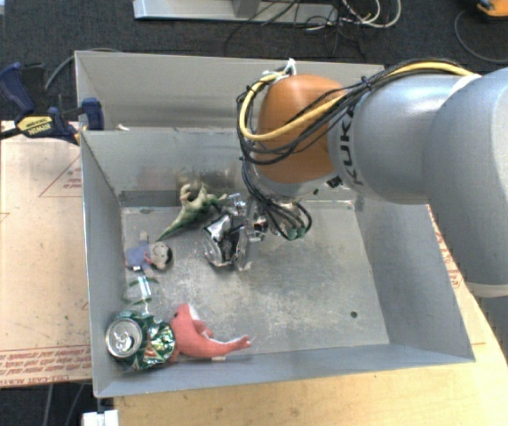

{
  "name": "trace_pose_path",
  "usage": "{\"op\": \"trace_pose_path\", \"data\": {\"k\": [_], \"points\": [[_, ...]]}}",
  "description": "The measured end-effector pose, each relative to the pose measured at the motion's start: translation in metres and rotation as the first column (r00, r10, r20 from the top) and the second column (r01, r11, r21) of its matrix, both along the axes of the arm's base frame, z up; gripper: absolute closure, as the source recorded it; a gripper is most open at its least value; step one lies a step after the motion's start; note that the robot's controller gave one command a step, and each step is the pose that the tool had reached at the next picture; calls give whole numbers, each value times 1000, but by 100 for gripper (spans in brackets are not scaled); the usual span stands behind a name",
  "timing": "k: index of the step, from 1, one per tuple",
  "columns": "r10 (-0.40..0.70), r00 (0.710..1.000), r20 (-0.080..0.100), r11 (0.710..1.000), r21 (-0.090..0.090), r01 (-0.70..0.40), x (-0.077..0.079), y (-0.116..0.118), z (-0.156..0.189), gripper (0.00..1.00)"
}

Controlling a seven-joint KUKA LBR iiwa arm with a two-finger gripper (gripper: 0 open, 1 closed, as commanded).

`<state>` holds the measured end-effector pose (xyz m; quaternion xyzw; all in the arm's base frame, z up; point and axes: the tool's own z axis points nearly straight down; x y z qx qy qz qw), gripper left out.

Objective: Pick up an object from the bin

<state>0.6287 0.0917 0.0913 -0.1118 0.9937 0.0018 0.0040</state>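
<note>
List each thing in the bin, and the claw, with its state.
claw: low over the bin floor.
green dinosaur: lying left of the claw.
green can: crushed, lying down.
pink toy: lying flat, beside the can.
small bluish toy: lying near the left wall.

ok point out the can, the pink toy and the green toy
can (125, 336) camera view, on its silver top
pink toy (199, 337) camera view, on its thick body
green toy (192, 209) camera view, on its middle

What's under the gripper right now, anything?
Grey bin floor shows around the gripper, with a green toy dinosaur close beside it on the left. What lies directly beneath is covered by the gripper itself.
</note>
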Motion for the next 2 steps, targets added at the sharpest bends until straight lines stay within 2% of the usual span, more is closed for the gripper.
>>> {"op": "trace_pose_path", "data": {"k": [1,2], "points": [[0,1000,0,1000,0,0,0,0,0,100],[30,1000,4,1000,1,-30,21,2,148,100]]}}
